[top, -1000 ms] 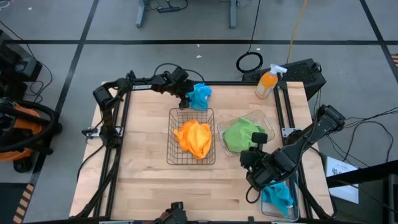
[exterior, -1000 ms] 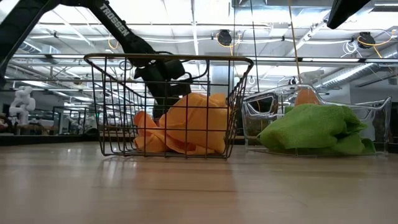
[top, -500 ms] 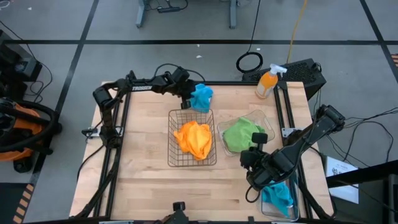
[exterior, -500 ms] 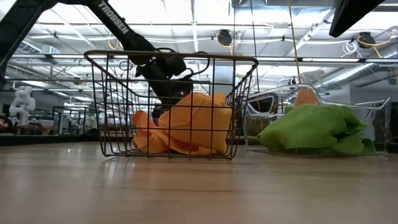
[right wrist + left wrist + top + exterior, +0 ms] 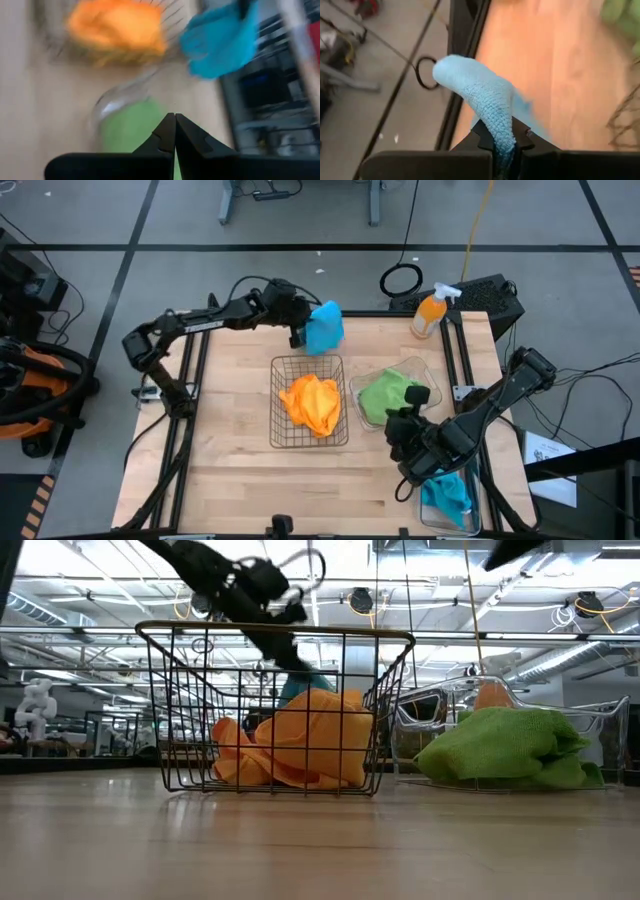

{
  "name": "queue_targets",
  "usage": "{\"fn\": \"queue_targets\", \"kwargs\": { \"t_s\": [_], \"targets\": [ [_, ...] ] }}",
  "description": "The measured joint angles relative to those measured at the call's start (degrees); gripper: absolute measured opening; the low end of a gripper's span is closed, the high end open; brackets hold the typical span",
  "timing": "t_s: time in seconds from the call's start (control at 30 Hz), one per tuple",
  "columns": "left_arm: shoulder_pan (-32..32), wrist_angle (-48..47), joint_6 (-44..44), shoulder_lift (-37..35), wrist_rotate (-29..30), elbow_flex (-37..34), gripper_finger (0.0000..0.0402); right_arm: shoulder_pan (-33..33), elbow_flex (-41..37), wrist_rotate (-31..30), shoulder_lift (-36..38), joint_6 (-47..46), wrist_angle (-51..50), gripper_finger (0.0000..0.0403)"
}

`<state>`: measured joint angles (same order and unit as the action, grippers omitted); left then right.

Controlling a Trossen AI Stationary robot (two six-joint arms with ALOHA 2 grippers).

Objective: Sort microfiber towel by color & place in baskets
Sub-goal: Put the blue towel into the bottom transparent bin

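I count three baskets. The wire basket (image 5: 309,400) holds orange towels (image 5: 312,402), bunched so I cannot tell how many. The clear tub (image 5: 428,372) holds green towels (image 5: 388,396), also bunched. The clear bin (image 5: 478,518) at the right edge holds one blue towel (image 5: 446,494). My left gripper (image 5: 300,336) is pinched tight on a second blue towel (image 5: 324,328), lifted above the table's far edge behind the wire basket. My right gripper (image 5: 412,418) has its fingers pressed together, holding nothing, over the tub.

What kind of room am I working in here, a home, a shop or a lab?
Most likely a robotics lab or workshop: a wooden table on a marked concrete floor, exposed ceiling pipes with strip lights overhead, and another white robot standing in the background.
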<state>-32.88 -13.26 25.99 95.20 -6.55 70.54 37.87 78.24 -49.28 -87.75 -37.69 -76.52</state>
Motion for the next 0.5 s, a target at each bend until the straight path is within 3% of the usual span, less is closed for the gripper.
{"fn": "queue_targets", "kwargs": {
  "t_s": [0.07, 0.17, 0.37, 0.5],
  "targets": [
    [1.16, 0.74, 0.09, -2.26, 0.00, 0.00, 0.0010, -0.02, -0.74, -5.36, 0.21, 0.70, 3.15, 0.0000],
    [3.10, 1.90, 1.43, -5.53, 0.02, 0.00, 0.0010, -0.74, -2.38, -7.88, 0.11, 3.89, 8.94, 0.0000],
    [8.69, 2.50, 4.80, -10.35, 0.01, 0.02, 0.0010, -4.14, -4.31, -4.53, 0.09, 18.58, 25.27, 0.0002],
    [13.39, 2.60, 4.35, -12.28, 0.03, 0.02, 0.0012, -6.39, -4.29, -3.86, 1.49, 25.09, 31.43, 0.0035]
  ]
}}
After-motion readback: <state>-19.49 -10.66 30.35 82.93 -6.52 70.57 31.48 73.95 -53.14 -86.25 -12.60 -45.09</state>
